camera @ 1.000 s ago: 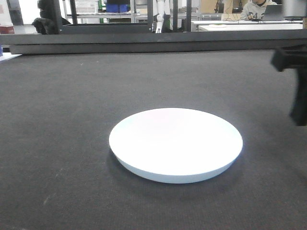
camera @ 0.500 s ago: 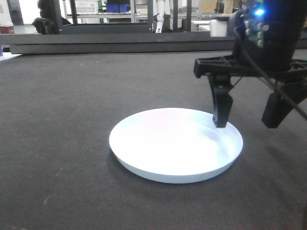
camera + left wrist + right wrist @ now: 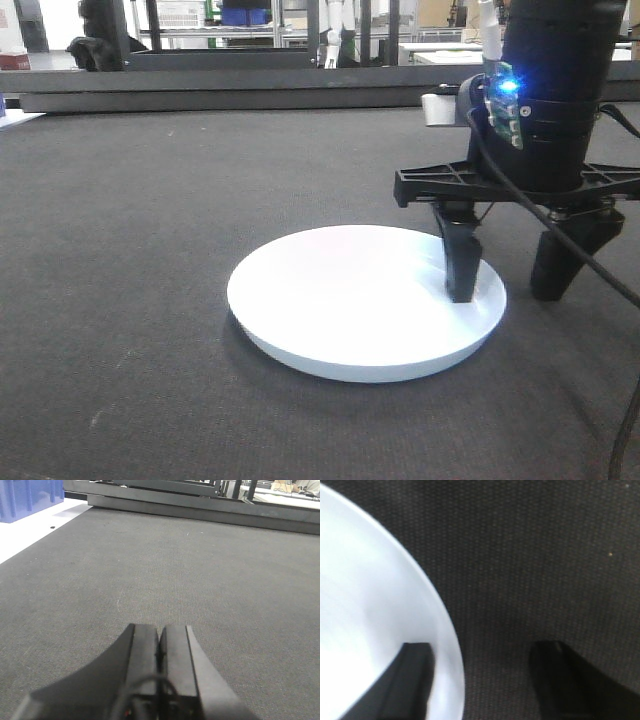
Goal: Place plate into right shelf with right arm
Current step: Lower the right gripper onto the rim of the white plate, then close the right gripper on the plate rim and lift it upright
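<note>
**Fingers [image 3: 462,268] spread astride the rim of the plate [image 3: 340,300]**

On the front camera I see the right gripper [image 3: 510,272] pointing straight down at the right edge of the plate, jaws wide apart. One finger stands inside the dish and the other outside it, over the dark mat [image 3: 130,300]. I cannot tell whether either tip touches anything. The plate lies flat on the mat near the middle of the table. It is plain glossy white, round and shallow, with a gently raised rim, and glare washes out its surface. A blue light [image 3: 503,85] glows on the wrist.

On the left wrist camera, the left gripper [image 3: 160,665] has its fingers pressed together, pad against pad, low over the mat. A blue bin [image 3: 30,497] sits at the far left on a white surface. Only its side wall shows, so its contents are hidden from me.

On the right wrist camera, which is blurred, the plate's curved rim runs between the two dark fingers. One is over the white and one over the mat.
</note>
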`<state>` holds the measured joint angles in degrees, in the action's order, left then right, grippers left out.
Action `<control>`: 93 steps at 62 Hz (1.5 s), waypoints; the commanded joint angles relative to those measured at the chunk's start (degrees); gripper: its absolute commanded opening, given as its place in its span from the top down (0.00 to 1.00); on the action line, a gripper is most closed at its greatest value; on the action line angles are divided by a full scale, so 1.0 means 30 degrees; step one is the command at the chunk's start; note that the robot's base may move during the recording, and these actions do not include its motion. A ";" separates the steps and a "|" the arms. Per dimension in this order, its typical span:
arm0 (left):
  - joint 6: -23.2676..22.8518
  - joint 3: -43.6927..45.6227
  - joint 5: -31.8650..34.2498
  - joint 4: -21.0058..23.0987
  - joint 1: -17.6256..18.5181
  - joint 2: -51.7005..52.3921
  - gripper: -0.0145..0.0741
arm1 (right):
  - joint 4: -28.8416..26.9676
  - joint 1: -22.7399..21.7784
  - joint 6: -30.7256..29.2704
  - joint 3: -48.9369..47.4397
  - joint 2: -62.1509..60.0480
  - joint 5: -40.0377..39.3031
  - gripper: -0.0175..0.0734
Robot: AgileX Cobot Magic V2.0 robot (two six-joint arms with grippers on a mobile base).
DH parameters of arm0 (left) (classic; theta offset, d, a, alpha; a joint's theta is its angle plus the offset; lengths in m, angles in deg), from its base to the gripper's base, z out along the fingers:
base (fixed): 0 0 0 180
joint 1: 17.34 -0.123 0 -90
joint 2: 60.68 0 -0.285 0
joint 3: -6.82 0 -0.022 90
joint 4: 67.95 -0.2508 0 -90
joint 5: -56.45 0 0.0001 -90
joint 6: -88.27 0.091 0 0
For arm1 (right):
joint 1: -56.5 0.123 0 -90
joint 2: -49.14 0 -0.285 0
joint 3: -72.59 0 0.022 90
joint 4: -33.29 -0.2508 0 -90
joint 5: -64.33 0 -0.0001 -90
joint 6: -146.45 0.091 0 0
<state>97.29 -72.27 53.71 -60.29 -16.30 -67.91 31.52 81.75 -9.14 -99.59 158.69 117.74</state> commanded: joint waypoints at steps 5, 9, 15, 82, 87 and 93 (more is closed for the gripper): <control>-0.0135 -0.0197 0.1721 0.0156 0.0038 0.0196 0.98 | -0.0004 -0.0013 -0.0011 -0.0599 -0.0825 0.0275 0.55; -0.0135 -0.0197 0.1721 0.0156 0.0038 0.0196 0.98 | -0.0120 -0.0013 -0.0011 -0.0741 -0.0884 0.0533 0.67; -0.0135 -0.0197 0.1721 0.0156 0.0038 0.0196 0.98 | -0.0161 -0.0013 -0.0011 -0.1028 -0.1241 0.0666 0.76; -0.0135 -0.0197 0.1721 0.0156 0.0038 0.0196 0.98 | -0.2977 -0.6689 -0.9381 1.2235 -1.8653 -1.6286 0.75; -0.0135 -0.0197 0.1721 0.0156 0.0038 0.0196 0.98 | -0.2977 -0.6900 -0.9089 1.3430 -2.0456 -1.7076 0.75; -0.0135 -0.0197 0.1721 0.0156 0.0038 0.0196 0.98 | -0.2600 -0.6927 -0.7708 1.4666 -2.2463 -1.7622 0.75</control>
<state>97.29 -72.27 53.71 -60.29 -16.30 -67.91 22.95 61.42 -35.09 -56.13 95.75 72.31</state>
